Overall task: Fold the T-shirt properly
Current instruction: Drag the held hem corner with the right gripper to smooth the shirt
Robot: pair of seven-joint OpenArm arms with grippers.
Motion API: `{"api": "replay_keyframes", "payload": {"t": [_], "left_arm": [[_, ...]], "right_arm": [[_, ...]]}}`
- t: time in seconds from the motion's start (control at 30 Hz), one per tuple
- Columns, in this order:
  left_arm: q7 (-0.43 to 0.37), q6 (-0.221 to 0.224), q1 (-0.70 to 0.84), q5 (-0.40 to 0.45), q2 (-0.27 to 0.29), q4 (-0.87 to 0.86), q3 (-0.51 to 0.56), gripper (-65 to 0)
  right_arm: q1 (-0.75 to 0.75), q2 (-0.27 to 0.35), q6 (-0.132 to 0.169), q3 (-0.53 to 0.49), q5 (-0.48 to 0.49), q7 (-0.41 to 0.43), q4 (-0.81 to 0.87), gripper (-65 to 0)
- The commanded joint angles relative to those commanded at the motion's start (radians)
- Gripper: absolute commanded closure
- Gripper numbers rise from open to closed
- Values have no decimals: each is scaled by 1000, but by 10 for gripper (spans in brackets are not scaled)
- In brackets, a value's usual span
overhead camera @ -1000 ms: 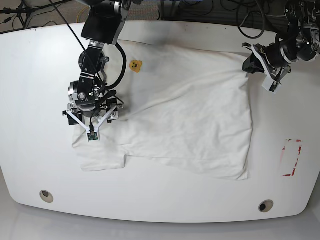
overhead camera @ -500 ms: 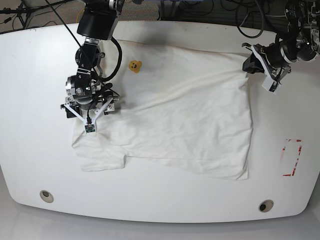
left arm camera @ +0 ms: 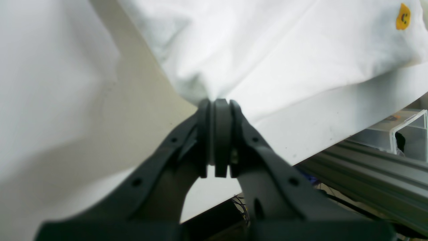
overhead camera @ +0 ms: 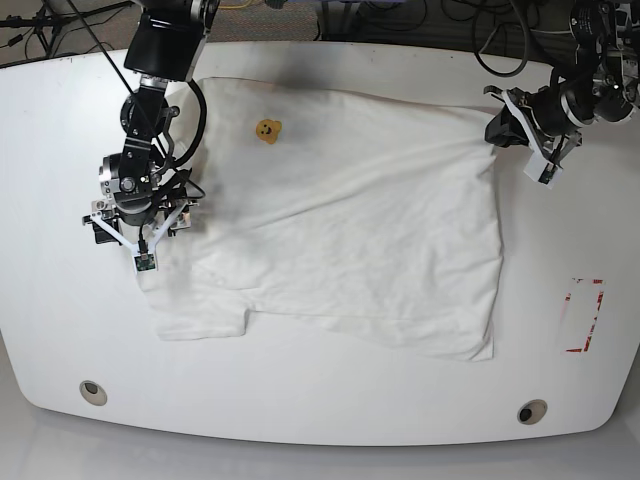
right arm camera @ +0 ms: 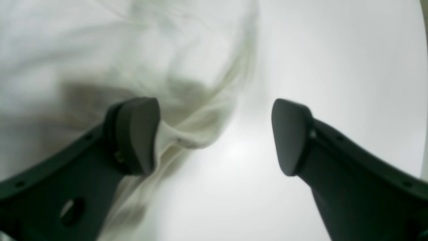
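The white T-shirt [overhead camera: 350, 230] lies spread on the white table [overhead camera: 320, 410], its yellow-orange emblem [overhead camera: 267, 130] near the back left. My left gripper [overhead camera: 497, 130] is at the shirt's far right corner. In the left wrist view this gripper [left arm camera: 219, 103] is shut, with a bunch of the T-shirt [left arm camera: 267, 50] pinched in its tips and the emblem [left arm camera: 403, 16] far off. My right gripper [overhead camera: 142, 232] hovers over the shirt's left edge. In the right wrist view it [right arm camera: 214, 134] stands open, with the T-shirt's rumpled edge [right arm camera: 200, 110] beside the left finger [right arm camera: 137, 134].
A red-marked rectangle [overhead camera: 583, 315] sits at the table's right side. Two round holes [overhead camera: 92, 391] [overhead camera: 531, 411] lie near the front edge. Cables run behind the table. A clear plastic box [left arm camera: 411, 130] and a metal rail [left arm camera: 367, 167] lie beyond the table edge.
My right arm has moved left and slightly back in the base view, from over the sleeve area to the shirt's left edge. The shirt's left side has barely moved. The left arm is unmoved.
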Motion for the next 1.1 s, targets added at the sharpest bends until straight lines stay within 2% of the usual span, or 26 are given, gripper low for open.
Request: {"api": "replay_keyframes", "payload": {"t": [0.2,0.5,0.7,0.87,1.0,1.1], "left_arm": [[0,0,0,0,0,0,0,0],[0,0,-2,-5,0,2,0,0],[0,0,-2,-5,0,2,0,0],[0,0,-3,-6,0,2,0,0],[0,0,-6,-6,0,3,0,0],[0,0,-18,-6,2,3,0,0]], "right_arm": [[3,43,0,0,6,0,-5,-490],[38,32,-2,8,8,5,-37,-490],[127,-11,5,158,17,74,-161,-490],[204,11,74,258,77,97,-276,-490],[227,25,103,316,129,97,-341,-490],[226,26,107,338,167,97,-353,-490]]}}
